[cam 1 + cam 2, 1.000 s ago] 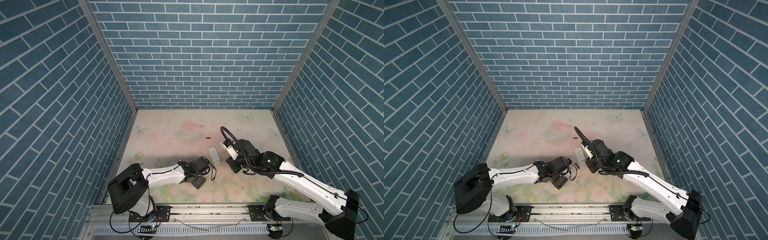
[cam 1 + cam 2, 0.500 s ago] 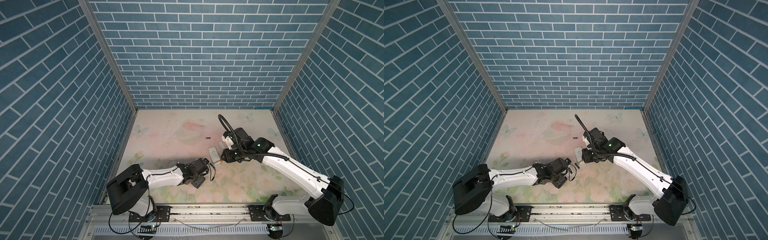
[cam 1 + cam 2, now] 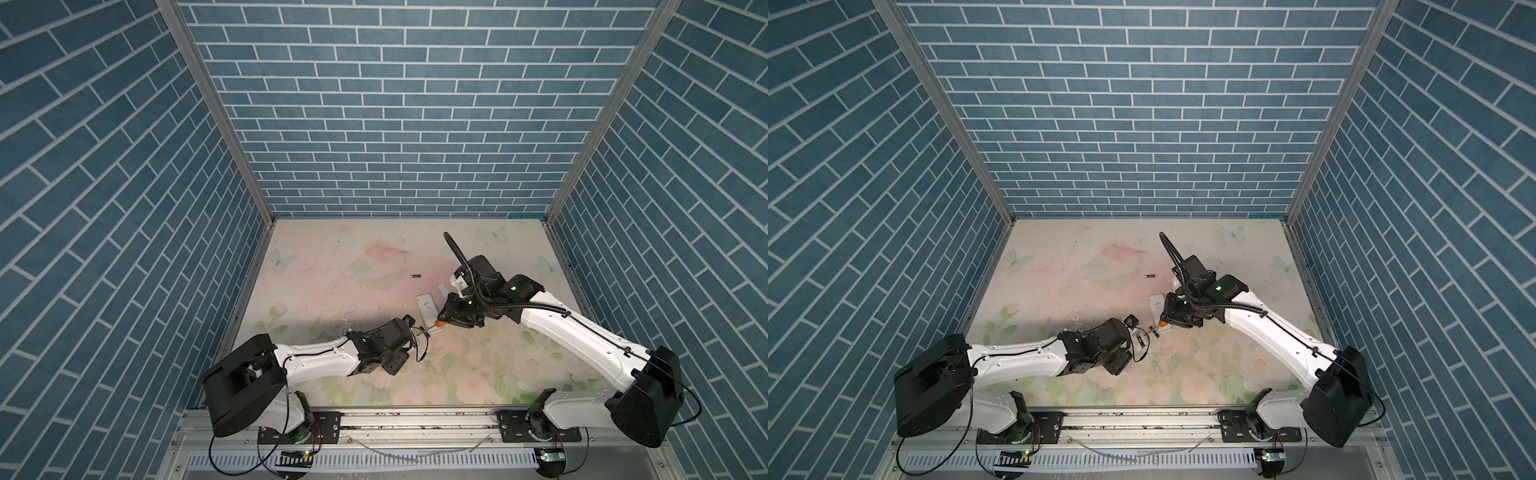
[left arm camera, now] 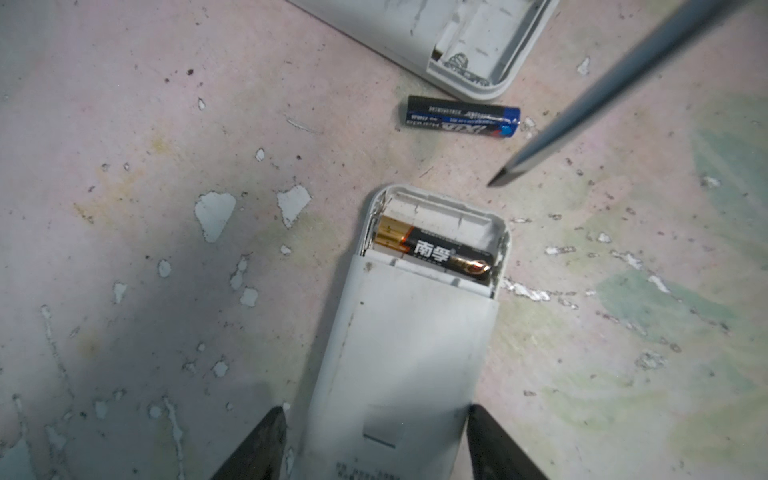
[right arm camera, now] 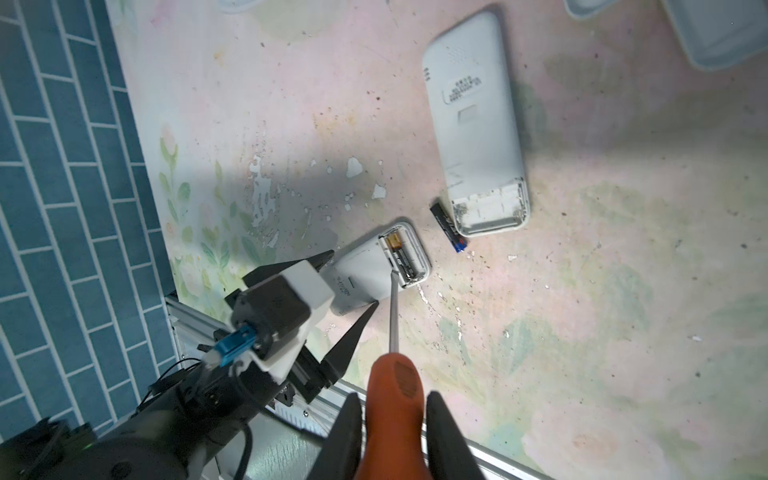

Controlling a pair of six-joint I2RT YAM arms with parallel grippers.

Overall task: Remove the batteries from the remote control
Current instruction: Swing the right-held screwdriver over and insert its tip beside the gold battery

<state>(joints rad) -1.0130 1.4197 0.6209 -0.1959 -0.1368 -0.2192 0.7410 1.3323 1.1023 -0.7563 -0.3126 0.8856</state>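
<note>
A white remote control (image 4: 407,353) lies back up between the fingers of my left gripper (image 4: 376,411), which stands open close to its sides. Its open compartment holds one black and gold battery (image 4: 432,251). A blue and black battery (image 4: 461,121) lies loose beside a second remote (image 5: 473,124) whose compartment is empty. My right gripper (image 5: 394,401) is shut on the orange-handled screwdriver (image 5: 395,382). The screwdriver's tip hovers near the open compartment. In both top views another battery (image 3: 415,275) (image 3: 1150,275) lies farther back on the mat.
White plastic covers (image 5: 723,37) lie beyond the second remote. The two arms meet near the middle front of the floral mat (image 3: 353,257). The metal rail (image 3: 415,419) runs along the front edge, and blue brick walls enclose the other sides.
My right arm has turned the screwdriver toward the remote at my left gripper. The left gripper's jaws have narrowed around the remote.
</note>
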